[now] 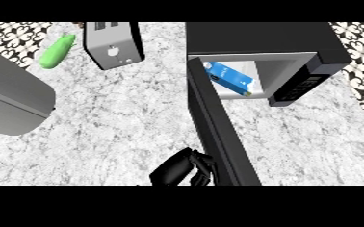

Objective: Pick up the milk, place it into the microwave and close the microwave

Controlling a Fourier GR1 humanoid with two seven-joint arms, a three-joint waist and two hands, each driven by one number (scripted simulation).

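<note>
The milk (229, 78), a blue and white carton, lies tilted inside the open cavity of the black microwave (284, 38) at the upper right. The microwave door (217, 125) swings out toward me, seen edge-on as a long black bar. My left hand (177, 169) is low at the bottom centre, just left of the door's outer face. Its fingers (201, 166) are relaxed and rest against the door, holding nothing. No right hand shows.
A silver toaster (112, 44) stands at the upper left of the marble counter (128, 115), with a green cucumber-like vegetable (57, 51) beside it. A large grey rounded object fills the left edge.
</note>
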